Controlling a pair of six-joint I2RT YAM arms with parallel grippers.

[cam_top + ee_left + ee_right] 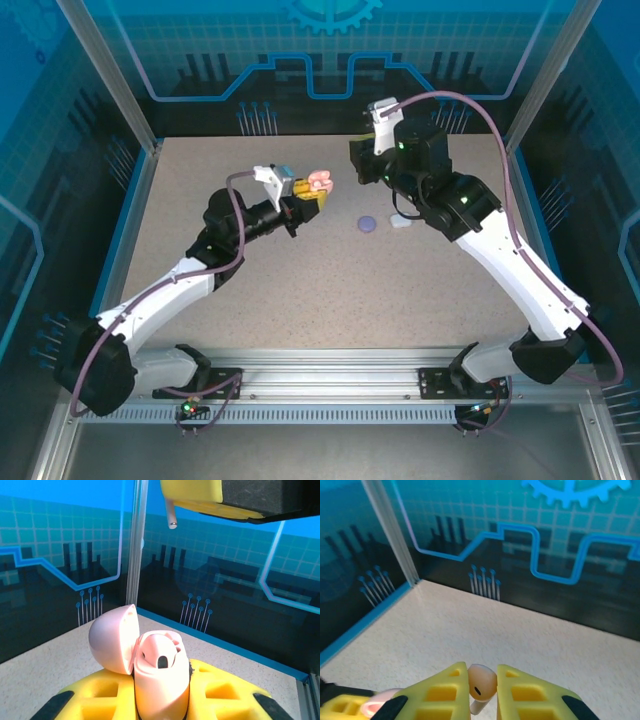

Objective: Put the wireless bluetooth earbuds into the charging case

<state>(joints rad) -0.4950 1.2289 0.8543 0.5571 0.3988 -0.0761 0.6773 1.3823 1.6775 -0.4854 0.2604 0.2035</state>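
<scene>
Above the table (pixel 300 280), the open pink case (pixel 161 680) is being clamped by the left gripper (pixel 308 198), and a pink earbud (pixel 481 682) is being pinched by the right gripper (pixel 482 671). Stem-down alignment over the socket (pixel 162 661) is being called for before lowering.

Tabletop (pixel 330 290) was speckled beige, edged with a blue strip (pixel 125 225). Walls (pixel 330 40) were glossy blue panels printed with circuit lines and a gear, with aluminium posts (pixel 105 70) at the back corners. A slotted metal rail (pixel 330 385) ran along the near edge.
</scene>
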